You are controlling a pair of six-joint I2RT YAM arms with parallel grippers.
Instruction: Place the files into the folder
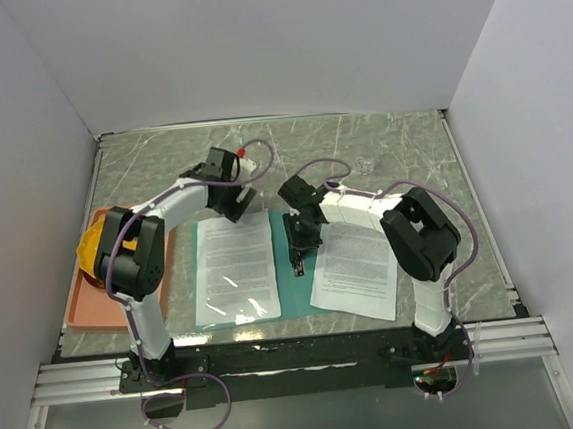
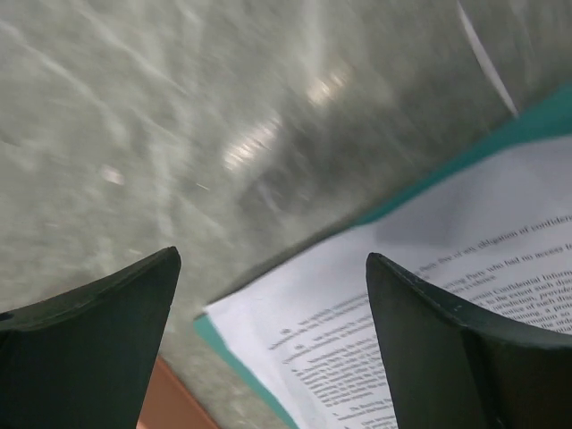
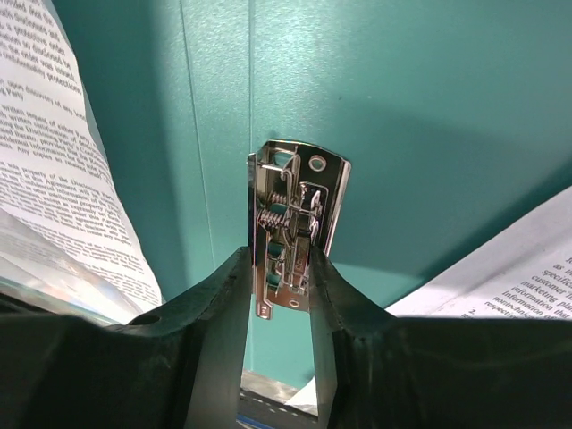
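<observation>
1. Files: two lots of white printed sheets. One sheet [image 1: 353, 271] lies right of the folder's spine, skewed, its near corner past the folder's edge and toward the near right part of the table [image 1: 391, 145]. The other sheets [image 1: 234, 267] lie on the left half of the folder, under what looks like a glossy clear cover.
2. Folder [image 1: 303, 291]: teal plastic, lying open and flat at the middle of the table's near edge. Metal spring clip [image 3: 293, 228] sits on the spine.
3. Right end effector [image 1: 301, 256] is down over the spine. In the wrist view its fingers flank the lower part of the clip and appear to touch it; I cannot tell whether they are actually clamped on it.
4. Left end effector [image 2: 268, 304] hangs above the far left corner of the folder, fingers spread wide, holding nothing.
5. Handling, my judgement: sheets are light, limp and slick on plastic; they will buckle if pushed from one edge. Best taken by pinching a free overhanging corner, or slid flat toward the spine.
6. The clip is stiff and sprung; the lever end is the place to press. Folder itself is thin and likely to skate on the table.
7. Salmon tray [image 1: 86, 314] with a yellow object sits at the left edge; not involved.
</observation>
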